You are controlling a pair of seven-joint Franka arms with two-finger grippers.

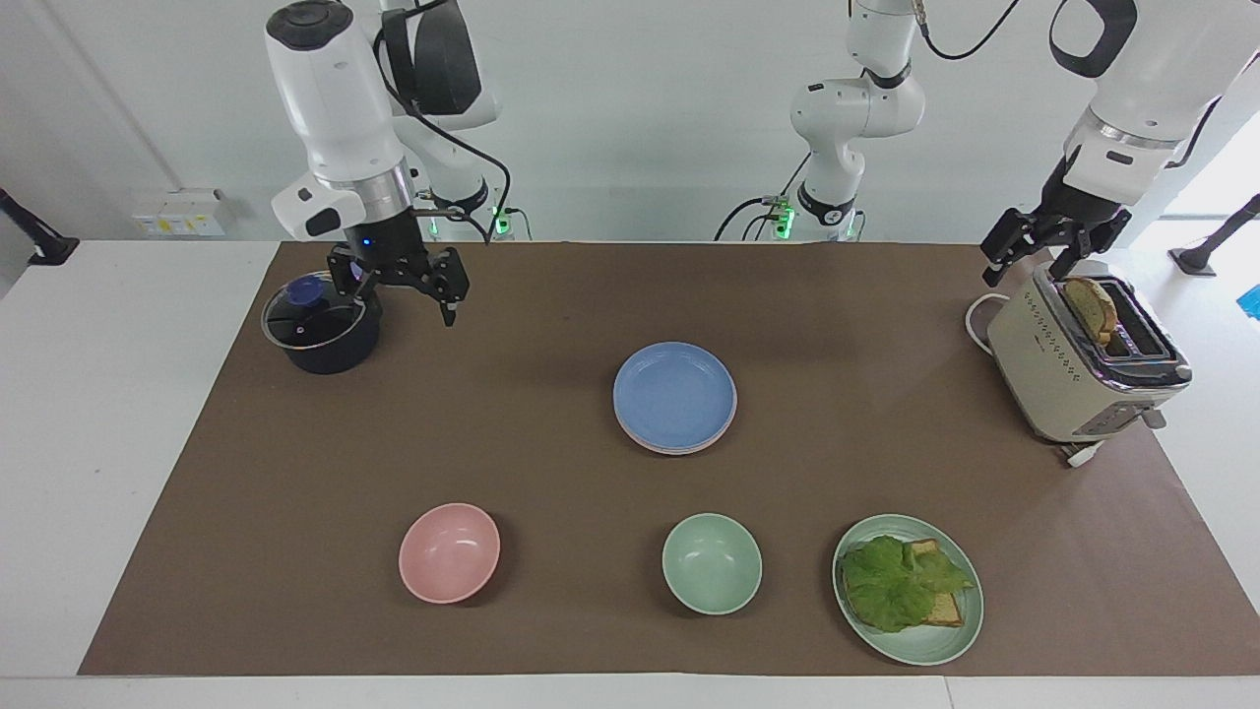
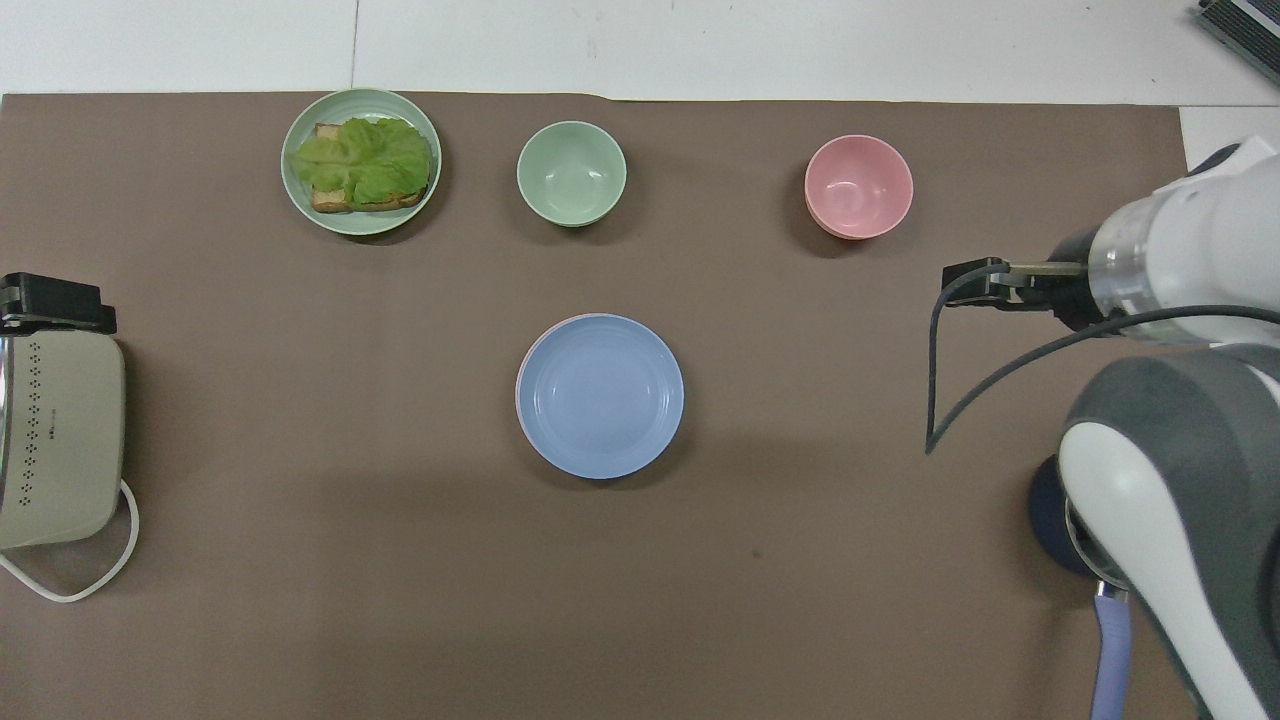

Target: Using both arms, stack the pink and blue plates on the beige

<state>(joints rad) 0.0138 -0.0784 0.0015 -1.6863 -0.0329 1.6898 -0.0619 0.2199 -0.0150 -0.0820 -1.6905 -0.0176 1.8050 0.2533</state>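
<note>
The blue plate (image 1: 675, 394) is lying on top of the stack in the middle of the tabletop (image 1: 551, 463), with a pink plate (image 1: 650, 442) rim peeking out beneath it. We are holding our right gripper (image 1: 402, 286) raised above the bare tabletop, its fingers spread apart and empty. Our left gripper (image 1: 1045, 248) is waiting over the toaster (image 1: 1078, 369), fingers apart.

Pot w/ glass lid (image 1: 320, 325) by right arm's end; toaster (image 1: 1078, 369) w/ toast at left arm's end; pink bowl (image 1: 449, 552), green bowl (image 1: 712, 563), sandwich plate (image 1: 935, 645) farthest from robots.
</note>
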